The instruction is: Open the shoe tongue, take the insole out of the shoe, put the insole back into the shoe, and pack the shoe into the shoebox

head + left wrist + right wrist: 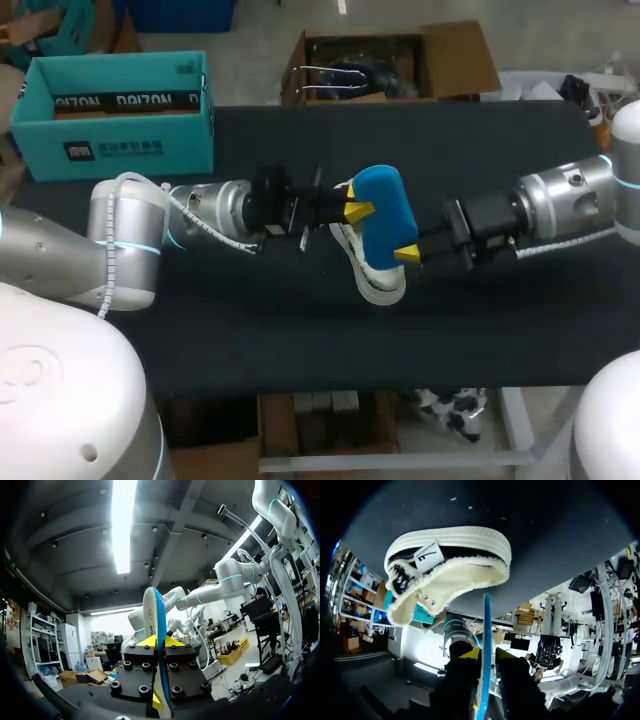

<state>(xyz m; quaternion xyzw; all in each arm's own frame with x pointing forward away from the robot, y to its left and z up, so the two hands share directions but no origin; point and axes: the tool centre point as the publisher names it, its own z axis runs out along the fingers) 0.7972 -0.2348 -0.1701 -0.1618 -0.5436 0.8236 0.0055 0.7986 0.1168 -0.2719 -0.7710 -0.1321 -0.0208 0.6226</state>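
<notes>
Pincer work on both arms centres on one thing, a blue insole held in the air between them. The left pincer [352, 210] comes in from the left and is clenched on one edge of it. The right pincer [407, 254] comes in from the right and is closing on the opposite end. In each wrist view the insole runs edge-on between that arm's two yellow tips, and the left arm's press on it from both sides.

Beneath everything lies the dark tabletop [250, 330]. At its far left corner stands the teal shoebox [110, 130], open at the top and well apart from the arms. Whether anything is inside it cannot be seen.

Near the middle of the tabletop sits the shoe [378, 282], pale with a thick white sole. It lies directly under the held insole and is partly hidden by it from above. From the right wrist its opening shows wide, with a fuzzy cream lining.

The insole [385, 210] is smallest: bright blue, rounded, lifted clear of the shoe.

Judging by this, the tongue looks already pulled open and the insole is out of the shoe. Returning the insole to the shoe and packing the shoe into the shoebox both seem left to do.
</notes>
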